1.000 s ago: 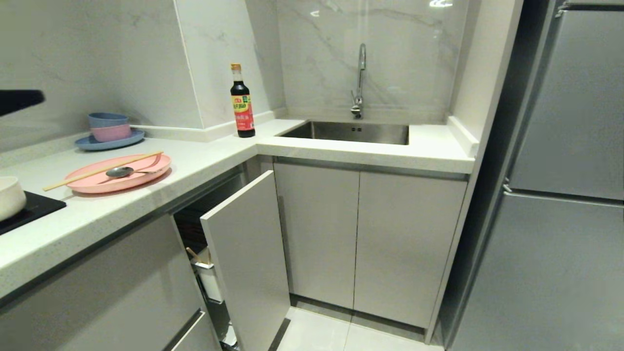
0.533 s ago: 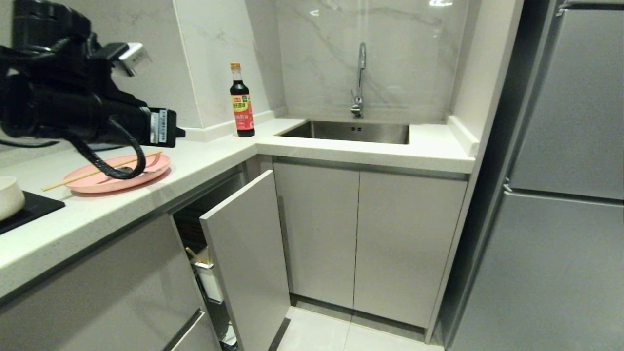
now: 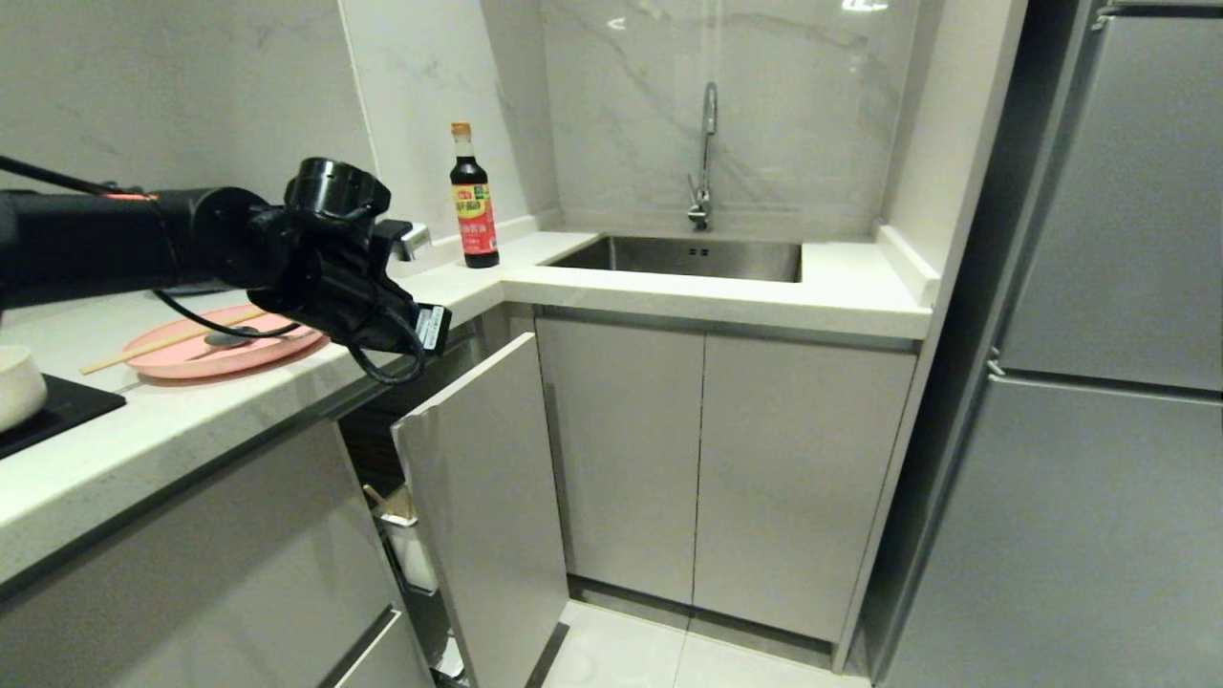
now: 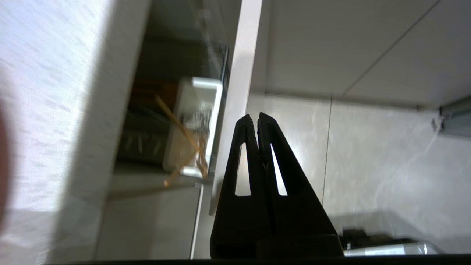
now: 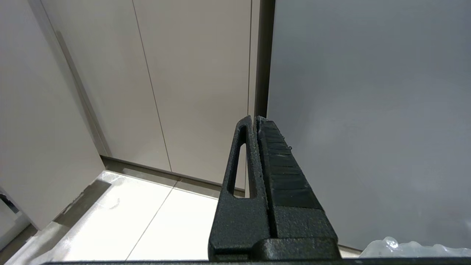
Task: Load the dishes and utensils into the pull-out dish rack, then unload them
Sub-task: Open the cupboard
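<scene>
left gripper (image 4: 254,118): has swung into the head view from the left within the last second and now hangs past the table (image 3: 239,392) edge, above the top edge of the front panel (image 3: 487,497); jaws pressed together, holding nothing. judged meaning: the arm is heading for the panel to draw the dish rack (image 4: 191,125) further out, so loading is not yet begun

arm pose: forearm stretched level across the table from the left, wrist bent so the jaws aim down and forward toward the panel's upper edge; in the left wrist view the panel edge runs just beside the jaw tips, not touching as far as can be told

plate (image 3: 215,354): on the table, behind the jaws, partly hidden by the arm; chopsticks (image 3: 143,346) and spoon (image 3: 225,337) lie across it

bowl (image 3: 19,387): well behind the jaws, at the far left

utensil cup (image 4: 195,125): white, inside the partly open rack, below the jaws and just behind the panel; some thin sticks lean in it

right gripper (image 5: 255,121): parked low beside the cabinet doors, jaws together, empty
</scene>
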`<state>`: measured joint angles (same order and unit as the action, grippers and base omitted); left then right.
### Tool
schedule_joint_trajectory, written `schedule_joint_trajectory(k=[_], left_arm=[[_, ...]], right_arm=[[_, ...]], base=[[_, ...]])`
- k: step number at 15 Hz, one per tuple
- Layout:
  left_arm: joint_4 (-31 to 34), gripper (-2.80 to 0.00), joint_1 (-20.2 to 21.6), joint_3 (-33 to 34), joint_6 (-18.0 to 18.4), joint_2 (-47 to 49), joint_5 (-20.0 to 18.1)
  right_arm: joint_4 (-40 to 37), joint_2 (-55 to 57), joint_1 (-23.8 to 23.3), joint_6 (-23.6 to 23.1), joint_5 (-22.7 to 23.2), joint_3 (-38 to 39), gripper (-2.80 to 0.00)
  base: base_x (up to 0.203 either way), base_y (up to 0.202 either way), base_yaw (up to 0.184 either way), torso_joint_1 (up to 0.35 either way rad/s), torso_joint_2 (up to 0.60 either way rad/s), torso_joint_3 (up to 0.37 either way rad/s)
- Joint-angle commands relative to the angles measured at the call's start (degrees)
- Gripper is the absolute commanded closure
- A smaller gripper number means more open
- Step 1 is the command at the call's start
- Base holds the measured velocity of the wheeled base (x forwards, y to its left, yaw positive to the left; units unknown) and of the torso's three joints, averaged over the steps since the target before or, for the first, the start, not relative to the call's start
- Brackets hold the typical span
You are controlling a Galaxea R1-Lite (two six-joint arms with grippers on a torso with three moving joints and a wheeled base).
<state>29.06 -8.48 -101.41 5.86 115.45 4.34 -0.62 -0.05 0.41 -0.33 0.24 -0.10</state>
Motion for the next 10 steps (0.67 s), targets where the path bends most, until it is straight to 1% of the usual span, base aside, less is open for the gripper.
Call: schedule_joint_trajectory(k=[1,3,4,5,10], left_arm=[[1.82,0.00,0.03,-0.59,-0.07,2.80,0.14],[2.31,0.00,0.14,-0.79,0.11,3.41,0.11],[2.31,-1.02,0.14,-1.25,0.11,3.81,0.14],[2.31,-2.80,0.14,-2.16,0.05,4.37,0.14],[2.25,-2.80,0.31,-4.84,0.03,8.88,0.16]], right_arm=[[0.01,-0.04,0.02,-0.02,0.02,0.01,0.00],[0.01,-0.04,0.02,-0.02,0.02,0.01,0.00],[0.01,-0.04,0.02,-0.02,0.02,0.01,0.00],[0.01,-0.04,0.02,-0.02,0.02,0.01,0.00],[0.01,-0.04,0.02,-0.02,0.02,0.01,0.00]], base=[[0.000,0.000,0.000,0.000,0.00,0.000],[0.000,0.000,0.000,0.000,0.00,0.000],[0.000,0.000,0.000,0.000,0.00,0.000],[0.000,0.000,0.000,0.000,0.00,0.000],[0.000,0.000,0.000,0.000,0.00,0.000]])
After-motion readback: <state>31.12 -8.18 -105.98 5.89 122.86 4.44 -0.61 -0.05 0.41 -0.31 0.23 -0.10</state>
